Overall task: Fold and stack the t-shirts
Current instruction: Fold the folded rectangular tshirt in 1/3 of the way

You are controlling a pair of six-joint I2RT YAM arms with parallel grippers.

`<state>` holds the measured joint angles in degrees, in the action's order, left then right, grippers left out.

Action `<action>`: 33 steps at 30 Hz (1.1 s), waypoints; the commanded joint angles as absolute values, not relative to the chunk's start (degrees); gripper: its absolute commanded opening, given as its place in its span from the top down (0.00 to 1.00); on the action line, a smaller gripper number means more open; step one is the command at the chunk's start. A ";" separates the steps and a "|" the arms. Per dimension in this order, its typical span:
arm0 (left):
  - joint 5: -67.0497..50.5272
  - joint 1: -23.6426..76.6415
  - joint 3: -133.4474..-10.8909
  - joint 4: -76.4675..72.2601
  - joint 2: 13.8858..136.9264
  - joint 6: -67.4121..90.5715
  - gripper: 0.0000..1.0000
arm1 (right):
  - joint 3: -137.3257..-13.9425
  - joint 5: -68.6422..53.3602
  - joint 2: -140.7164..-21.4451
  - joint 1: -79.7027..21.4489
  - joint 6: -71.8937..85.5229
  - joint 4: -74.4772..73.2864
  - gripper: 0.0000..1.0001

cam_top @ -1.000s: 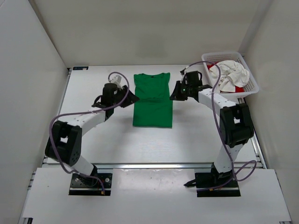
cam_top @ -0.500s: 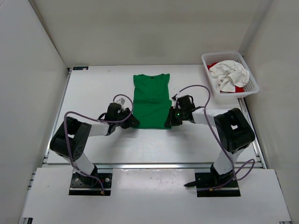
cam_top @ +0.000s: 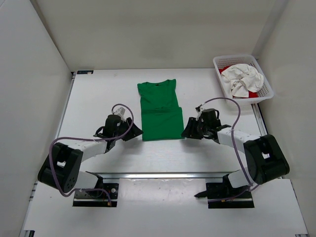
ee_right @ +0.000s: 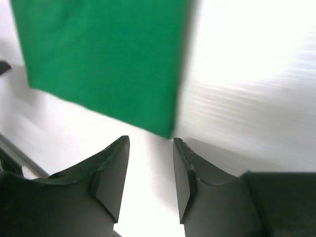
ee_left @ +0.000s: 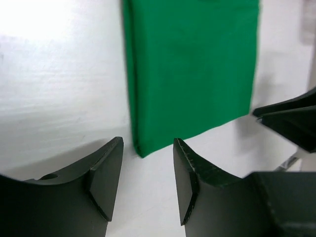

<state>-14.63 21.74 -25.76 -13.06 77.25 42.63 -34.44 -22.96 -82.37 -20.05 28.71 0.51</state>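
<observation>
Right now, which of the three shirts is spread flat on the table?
The green shirt: it alone lies flat on the table. The off-white shirt and the red shirt sit crumpled in the basket.

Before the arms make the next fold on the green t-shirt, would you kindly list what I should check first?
1. Left tool open and holding nothing: ok.
2. Right tool open and holding nothing: ok.
3. Green t-shirt flat on the table, folded into a narrow strip: ok.
4. Each tool lined up with a near corner of the hem: ok.
5. Hem already between the jaws: not ok, the corners lie just ahead of the tips.
6. White t-shirt and red t-shirt in the basket, clear of the fold: ok.
</observation>
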 commanded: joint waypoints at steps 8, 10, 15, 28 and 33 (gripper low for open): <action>-12.84 26.63 -27.60 -11.87 86.39 41.84 0.49 | -34.81 -23.03 -87.44 -19.51 28.65 1.40 0.62; -12.40 27.42 -27.60 -11.69 86.75 42.01 0.54 | -35.33 -24.07 -88.68 -19.51 29.35 2.02 0.67; -10.82 27.69 -27.33 -11.25 86.04 41.66 0.64 | -35.33 -24.44 -89.82 -19.25 30.23 3.78 0.80; -9.76 31.90 -20.41 -0.01 70.96 39.46 1.00 | -27.08 -19.69 -75.44 -25.57 31.72 -2.62 1.00; -9.84 37.79 -11.09 14.29 52.96 42.96 1.00 | -19.00 -13.72 -61.73 -37.67 39.96 -12.54 1.00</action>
